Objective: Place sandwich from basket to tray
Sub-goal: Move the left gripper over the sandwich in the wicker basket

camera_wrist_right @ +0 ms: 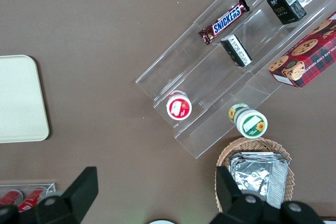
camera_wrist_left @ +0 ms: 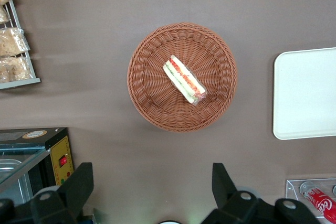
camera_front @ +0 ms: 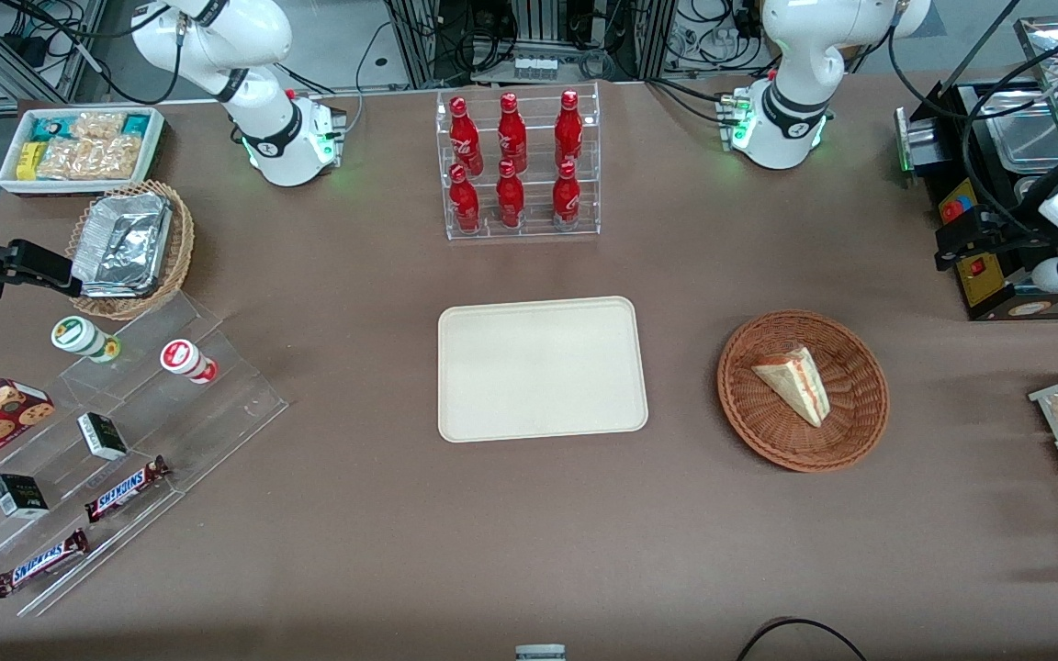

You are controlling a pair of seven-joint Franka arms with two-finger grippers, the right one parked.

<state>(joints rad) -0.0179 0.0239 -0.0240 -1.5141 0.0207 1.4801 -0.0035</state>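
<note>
Your pincer [camera_wrist_left: 152, 195] hung wide open above the brown counter [camera_front: 529, 514], empty. Below it, the triangular pale-bread sandwich [camera_wrist_left: 184, 79] lay in the round reddish-brown wicker basket [camera_wrist_left: 147, 98]; the cream rectangular tray [camera_wrist_left: 304, 94] sat beside the basket. Bars on the clear stepped rack [camera_front: 217, 404] read "SNICKERS" [camera_front: 126, 488].

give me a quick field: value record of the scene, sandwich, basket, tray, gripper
sandwich: lying in the basket, wrapped wedge, untouched
basket: on the table beside the tray, toward the working arm's end
tray: bare, nearer the front camera than the bottle rack
gripper: jaws open, high above the table, apart from the basket, holding nothing
task state: sandwich not yet picked
</note>
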